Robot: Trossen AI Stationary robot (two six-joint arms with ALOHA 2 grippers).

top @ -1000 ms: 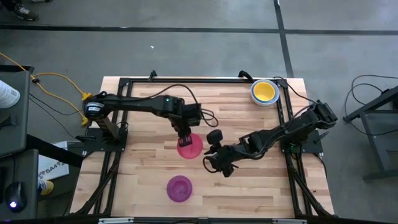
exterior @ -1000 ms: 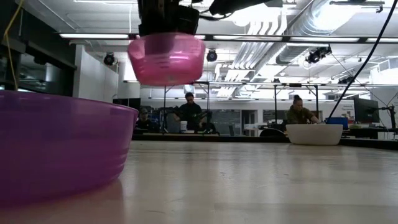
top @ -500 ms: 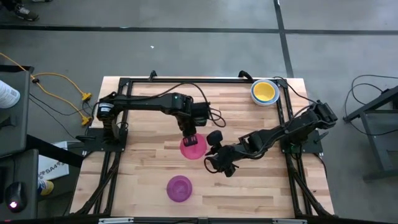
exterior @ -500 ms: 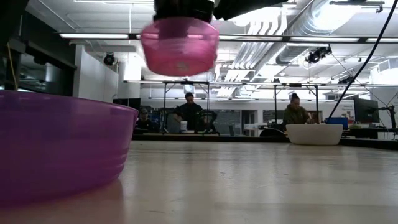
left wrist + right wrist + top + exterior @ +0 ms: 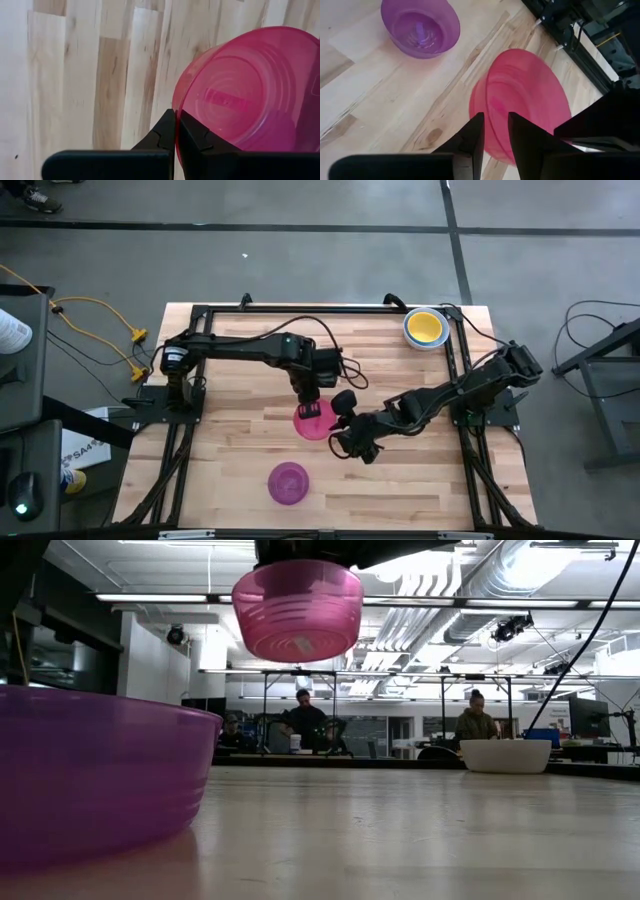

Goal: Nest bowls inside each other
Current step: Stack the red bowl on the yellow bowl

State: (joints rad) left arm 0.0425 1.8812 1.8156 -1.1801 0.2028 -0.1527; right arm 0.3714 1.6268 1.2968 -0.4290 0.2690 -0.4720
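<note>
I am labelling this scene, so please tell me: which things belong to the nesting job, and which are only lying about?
Job:
- red round plastic bowl, pinched by the left hand, off the table
- purple round plastic bowl
- yellow round plastic bowl, nested in a blue one
- right hand

Lying about:
- yellow cable

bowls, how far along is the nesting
Done: the yellow bowl already sits in a stack at the table's far right corner. In hand: the left gripper is shut on the red bowl at its rim, holding it above the table, with the right gripper open beside it. Left: the red bowl and the purple bowl, alone near the front edge.
</note>
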